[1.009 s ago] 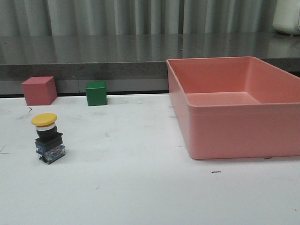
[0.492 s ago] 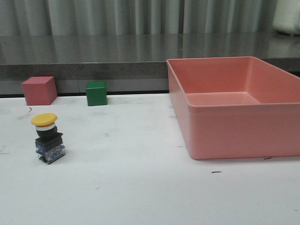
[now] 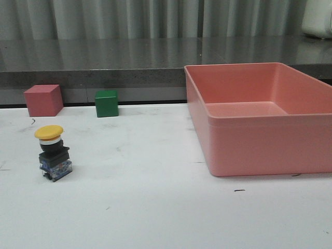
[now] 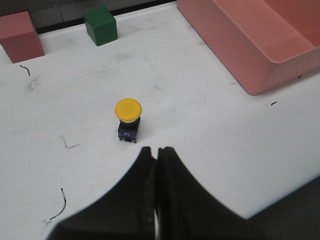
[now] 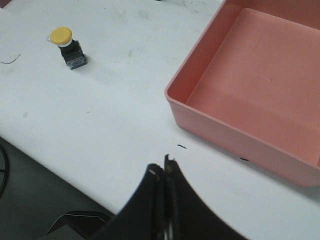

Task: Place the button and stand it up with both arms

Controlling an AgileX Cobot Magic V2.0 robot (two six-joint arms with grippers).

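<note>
The button [image 3: 53,152] stands upright on the white table at the left, yellow cap up, black body on a clear bluish base. It also shows in the left wrist view as the button [image 4: 128,120] and in the right wrist view as the button [image 5: 67,46]. My left gripper [image 4: 156,150] is shut with nothing in it, a short way from the button and not touching it. My right gripper [image 5: 164,166] is shut and empty too, over the table's near edge, far from the button. Neither arm shows in the front view.
A large pink bin [image 3: 321,106] with nothing in it stands on the right half of the table. A pink cube [image 3: 43,100] and a green cube [image 3: 106,103] sit at the back left by the grey ledge. Dark floor lies past the table's near edge [image 5: 65,170].
</note>
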